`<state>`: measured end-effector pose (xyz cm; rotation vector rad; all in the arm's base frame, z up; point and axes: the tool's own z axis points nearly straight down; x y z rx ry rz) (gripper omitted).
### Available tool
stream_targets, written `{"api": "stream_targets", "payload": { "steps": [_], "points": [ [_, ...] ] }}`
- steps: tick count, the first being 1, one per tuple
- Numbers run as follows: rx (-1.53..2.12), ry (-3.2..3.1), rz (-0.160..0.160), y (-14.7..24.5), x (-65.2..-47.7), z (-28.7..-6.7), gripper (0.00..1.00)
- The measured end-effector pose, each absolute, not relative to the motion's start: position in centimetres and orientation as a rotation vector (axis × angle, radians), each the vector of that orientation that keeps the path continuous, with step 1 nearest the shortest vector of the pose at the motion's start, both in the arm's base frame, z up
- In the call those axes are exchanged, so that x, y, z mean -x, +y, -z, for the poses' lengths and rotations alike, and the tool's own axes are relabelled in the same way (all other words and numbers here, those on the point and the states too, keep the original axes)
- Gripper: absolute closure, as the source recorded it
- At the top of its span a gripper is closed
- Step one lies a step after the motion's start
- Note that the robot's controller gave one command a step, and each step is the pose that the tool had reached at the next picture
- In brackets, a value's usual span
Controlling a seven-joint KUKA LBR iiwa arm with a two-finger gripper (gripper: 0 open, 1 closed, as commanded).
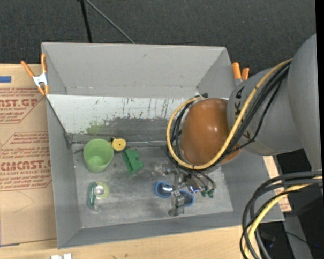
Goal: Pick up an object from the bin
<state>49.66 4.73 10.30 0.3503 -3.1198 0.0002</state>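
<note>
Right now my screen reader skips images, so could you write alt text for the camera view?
The arm's pincer is down in the grey bin, lower right, by a blue ring. Left of it lie a green cup, a yellow disc, a green block and a clear roundish thing.

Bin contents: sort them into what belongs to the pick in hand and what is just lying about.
Job in hand, judging by nearness:
- pincer, low in the bin's near right corner
- blue ring-like thing right beside it

Lying about, to the left:
- green cup
- small yellow round piece
- green block
- clear and green thing
</note>
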Motion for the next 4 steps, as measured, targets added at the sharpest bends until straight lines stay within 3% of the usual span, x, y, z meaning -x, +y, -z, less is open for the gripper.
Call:
{"api": "stream_targets", "payload": {
  "steps": [1,2,3,4],
  "points": [
    [0.047,-3.14,0.002,4.9,-50.8,-6.9,0.0],
    [0.047,-3.143,0.002,4.8,-50.9,-7.0,1.0],
    [0.016,-3.149,0.002,4.8,-51.4,-14.2,1.0],
    [0.019,-3.152,0.004,6.6,-50.7,-27.0,1.0]
  ]
}}
